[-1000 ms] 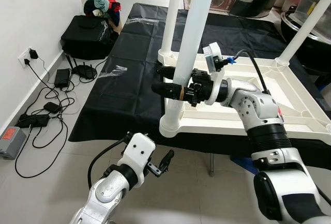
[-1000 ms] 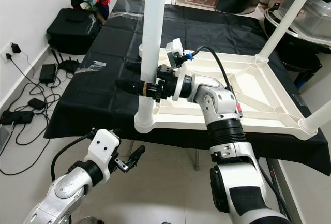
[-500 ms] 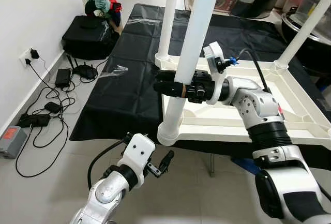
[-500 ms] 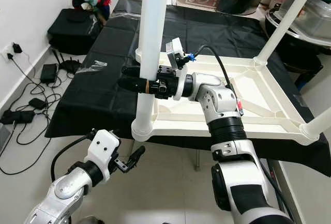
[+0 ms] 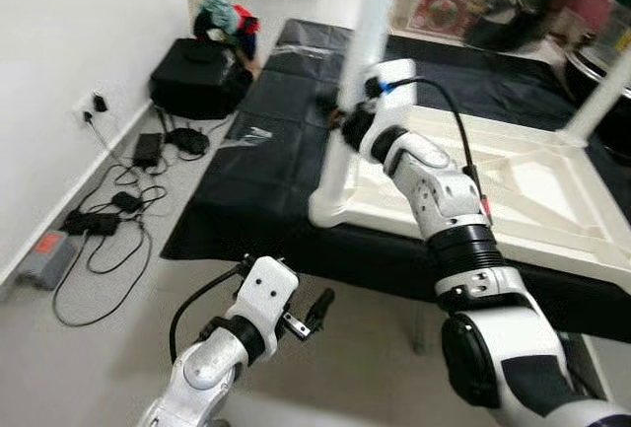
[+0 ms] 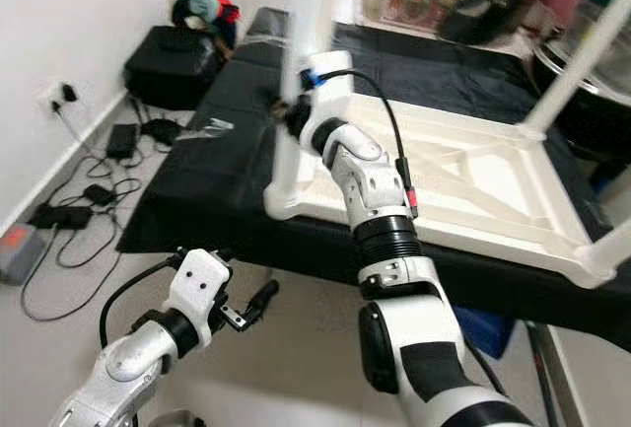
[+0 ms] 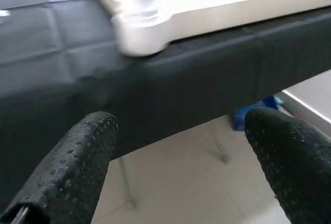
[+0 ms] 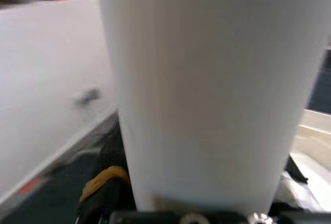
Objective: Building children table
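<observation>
white table lies upside down; round leg upright

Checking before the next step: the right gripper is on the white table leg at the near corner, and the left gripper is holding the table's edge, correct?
Not quite. The left gripper holds nothing: it hangs low in front of the black cloth, fingers open, as the left wrist view shows. The right gripper is on the white leg at the upturned table's near corner.
</observation>
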Controlling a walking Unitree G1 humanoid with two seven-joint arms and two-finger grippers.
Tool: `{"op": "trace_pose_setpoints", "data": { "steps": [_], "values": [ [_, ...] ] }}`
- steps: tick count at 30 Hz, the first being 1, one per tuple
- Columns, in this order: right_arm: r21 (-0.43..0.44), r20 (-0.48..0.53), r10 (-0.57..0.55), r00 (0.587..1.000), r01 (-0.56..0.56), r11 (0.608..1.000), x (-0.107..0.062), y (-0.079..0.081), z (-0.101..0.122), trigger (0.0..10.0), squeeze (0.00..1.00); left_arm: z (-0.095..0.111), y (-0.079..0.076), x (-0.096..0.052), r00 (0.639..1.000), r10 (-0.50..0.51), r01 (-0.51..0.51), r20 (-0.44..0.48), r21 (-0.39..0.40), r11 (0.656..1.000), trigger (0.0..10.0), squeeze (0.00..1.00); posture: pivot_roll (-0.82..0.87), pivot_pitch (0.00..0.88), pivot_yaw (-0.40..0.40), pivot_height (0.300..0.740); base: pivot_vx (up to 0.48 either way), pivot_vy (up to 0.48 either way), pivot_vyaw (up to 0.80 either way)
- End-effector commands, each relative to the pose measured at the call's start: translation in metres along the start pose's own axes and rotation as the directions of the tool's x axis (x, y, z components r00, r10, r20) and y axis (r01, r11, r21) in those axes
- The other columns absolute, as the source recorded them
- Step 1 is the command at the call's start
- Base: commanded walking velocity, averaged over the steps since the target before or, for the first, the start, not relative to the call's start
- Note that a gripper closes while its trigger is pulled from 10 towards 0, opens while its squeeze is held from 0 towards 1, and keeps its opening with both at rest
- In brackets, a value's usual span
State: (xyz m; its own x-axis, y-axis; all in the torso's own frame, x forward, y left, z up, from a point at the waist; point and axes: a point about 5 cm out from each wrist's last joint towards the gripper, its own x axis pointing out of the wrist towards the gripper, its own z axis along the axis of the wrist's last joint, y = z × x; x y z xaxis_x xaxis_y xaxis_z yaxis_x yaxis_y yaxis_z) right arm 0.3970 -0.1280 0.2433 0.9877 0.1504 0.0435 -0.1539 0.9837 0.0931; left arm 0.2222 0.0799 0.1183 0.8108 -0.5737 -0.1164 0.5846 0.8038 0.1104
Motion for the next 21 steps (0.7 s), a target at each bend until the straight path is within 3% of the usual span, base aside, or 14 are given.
{"op": "trace_pose_setpoints", "data": {
  "steps": [1, 4, 7, 9, 11, 14, 15, 18, 19, 20, 21],
  "values": [
    [-0.023, -0.092, -0.279, 0.956, 0.278, 0.960, -0.011, -0.028, -0.018, 10.0, 0.00, -0.004, -0.001, 0.001, 1.000, -0.009, 0.009, -0.015, 0.001, 1.000, 10.0, 0.00, 0.15, 0.059, -0.117, 0.740, 0.000, 0.000, 0.00],
    [-0.027, -0.085, -0.359, 0.929, 0.358, 0.933, -0.016, -0.030, -0.016, 10.0, 0.00, -0.004, -0.001, 0.001, 1.000, -0.008, 0.008, -0.015, 0.003, 1.000, 10.0, 0.00, 0.15, 0.059, -0.118, 0.740, 0.000, 0.000, 0.00],
    [0.007, -0.053, -0.422, 0.905, 0.423, 0.906, -0.020, -0.022, -0.011, 10.0, 0.00, -0.004, -0.001, 0.001, 1.000, -0.008, 0.008, -0.016, 0.007, 1.000, 10.0, 0.00, 0.16, 0.059, -0.119, 0.740, 0.000, 0.000, 0.00],
    [0.007, -0.053, -0.422, 0.905, 0.423, 0.906, -0.020, -0.022, -0.011, 10.0, 0.00, -0.004, -0.001, 0.001, 1.000, -0.008, 0.008, -0.016, 0.007, 1.000, 10.0, 0.00, 0.16, 0.059, -0.119, 0.740, 0.000, 0.000, 0.00],
    [0.061, -0.051, -0.320, 0.946, 0.323, 0.944, -0.012, -0.002, -0.009, 10.0, 0.00, -0.004, -0.001, 0.001, 1.000, -0.007, 0.007, -0.016, 0.009, 1.000, 10.0, 0.00, 0.15, 0.060, -0.120, 0.740, 0.000, 0.000, 0.00],
    [0.083, -0.053, -0.267, 0.962, 0.271, 0.959, -0.008, 0.005, -0.010, 10.0, 0.00, -0.004, -0.001, 0.001, 1.000, -0.007, 0.007, -0.016, 0.008, 1.000, 10.0, 0.00, 0.15, 0.060, -0.120, 0.740, 0.000, 0.000, 0.00],
    [0.086, -0.055, -0.245, 0.968, 0.249, 0.965, -0.005, 0.011, -0.010, 10.0, 1.00, -0.004, 0.000, 0.001, 1.000, -0.007, 0.007, -0.017, 0.007, 1.000, 10.0, 0.00, 0.15, 0.063, -0.117, 0.740, 0.000, 0.000, 0.00],
    [0.106, -0.042, -0.162, 0.986, 0.166, 0.980, -0.003, 0.017, -0.006, 10.0, 1.00, -0.004, 0.000, 0.001, 1.000, -0.006, 0.006, -0.016, 0.005, 1.000, 10.0, 0.00, 0.15, 0.065, -0.119, 0.740, 0.000, 0.000, 0.00],
    [0.117, -0.038, -0.120, 0.992, 0.124, 0.985, -0.002, 0.019, -0.003, 10.0, 0.00, -0.004, 0.000, 0.001, 1.000, -0.005, 0.005, -0.017, 0.004, 1.000, 10.0, 0.00, 0.15, 0.065, -0.119, 0.740, 0.000, 0.000, 0.00],
    [0.117, -0.038, -0.120, 0.992, 0.124, 0.985, -0.002, 0.019, -0.003, 10.0, 0.00, -0.004, 0.000, 0.001, 1.000, -0.005, 0.005, -0.017, 0.004, 1.000, 10.0, 0.00, 0.15, 0.065, -0.119, 0.740, 0.000, 0.000, 0.00],
    [0.166, -0.040, -0.039, 0.998, 0.045, 0.985, -0.001, 0.023, 0.001, 10.0, 0.00, -0.004, 0.000, 0.001, 1.000, -0.004, 0.004, -0.017, 0.004, 1.000, 10.0, 0.00, 0.16, 0.067, -0.120, 0.740, 0.000, 0.000, 0.00]
  ]
}}
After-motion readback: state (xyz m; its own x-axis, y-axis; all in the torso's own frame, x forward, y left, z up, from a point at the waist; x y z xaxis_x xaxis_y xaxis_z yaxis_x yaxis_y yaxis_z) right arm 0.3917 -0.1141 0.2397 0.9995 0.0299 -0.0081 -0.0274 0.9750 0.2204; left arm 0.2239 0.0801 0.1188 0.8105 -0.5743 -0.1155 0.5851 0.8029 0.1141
